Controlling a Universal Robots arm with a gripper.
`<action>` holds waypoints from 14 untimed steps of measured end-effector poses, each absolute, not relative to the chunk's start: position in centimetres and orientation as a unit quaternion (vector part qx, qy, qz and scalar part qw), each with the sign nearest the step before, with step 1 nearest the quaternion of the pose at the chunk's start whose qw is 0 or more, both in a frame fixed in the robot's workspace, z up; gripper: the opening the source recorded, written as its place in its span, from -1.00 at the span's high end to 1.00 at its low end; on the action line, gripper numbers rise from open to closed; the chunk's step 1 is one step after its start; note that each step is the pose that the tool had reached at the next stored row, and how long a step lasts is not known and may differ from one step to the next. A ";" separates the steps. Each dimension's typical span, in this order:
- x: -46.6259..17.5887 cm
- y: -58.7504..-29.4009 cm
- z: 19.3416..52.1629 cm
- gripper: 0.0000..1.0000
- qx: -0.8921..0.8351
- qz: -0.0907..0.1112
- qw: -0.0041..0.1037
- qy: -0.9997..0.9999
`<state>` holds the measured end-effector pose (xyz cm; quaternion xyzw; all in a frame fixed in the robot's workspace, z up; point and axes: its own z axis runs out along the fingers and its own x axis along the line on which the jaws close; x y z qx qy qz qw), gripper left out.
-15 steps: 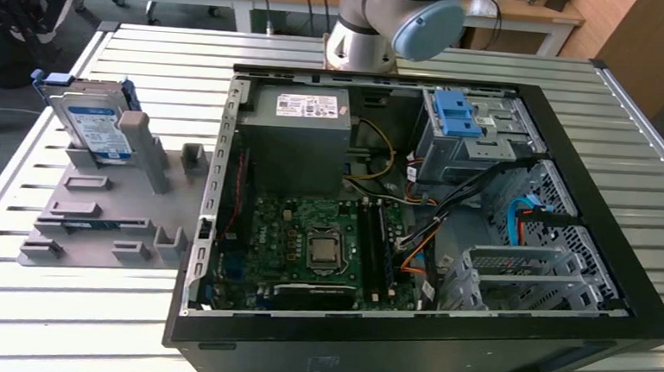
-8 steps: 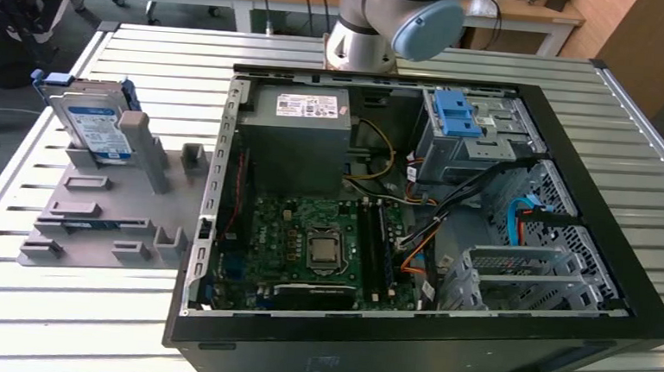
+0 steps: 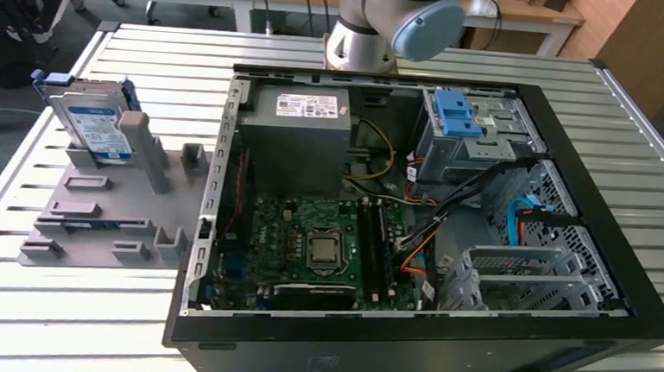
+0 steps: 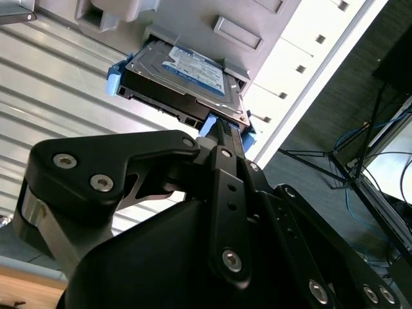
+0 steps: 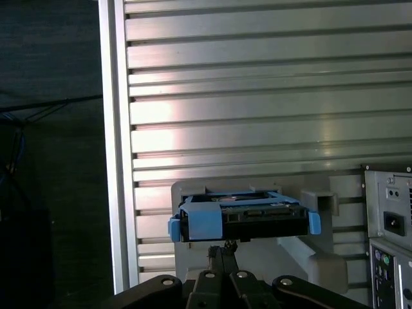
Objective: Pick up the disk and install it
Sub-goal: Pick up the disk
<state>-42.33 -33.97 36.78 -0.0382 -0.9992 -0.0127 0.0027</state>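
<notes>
- On the slatted metal table (image 3: 70, 326) we see an open computer case (image 3: 599, 341) lying on its side. Inside it are the motherboard (image 3: 317, 246), a grey power-supply box (image 3: 307, 133) and a metal drive bay (image 3: 473, 138) topped by a blue latch piece (image 3: 457, 120).
- Black and orange cables (image 3: 421, 239) run loose between the board and the bay.
- A grey fixture (image 3: 99, 224) sits on the table just beside the case, on the exterior view's left.
- The disk (image 3: 91, 124) stands on edge in that fixture, leaning against one of its posts, label facing out. It is outside the case and well apart from the drive bay.
- The arm (image 3: 383, 20) rises behind the case at the far side of the table.
- In both wrist views the gripper (image 5: 225, 248) (image 4: 222, 138) points at the disk (image 5: 241, 215) (image 4: 187, 71), lined up with the blue-bracketed edge.
- Its fingers look drawn together with nothing between them. We cannot tell whether the tips touch the bracket.
</notes>
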 end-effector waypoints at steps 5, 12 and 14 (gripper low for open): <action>-42.3 -34.0 36.8 0.79 -0.033 -0.013 0.003 -0.999; -42.3 -34.0 36.8 0.79 -0.029 -0.013 0.003 -0.999; -42.3 -34.0 36.8 0.79 -0.029 -0.013 0.003 -1.000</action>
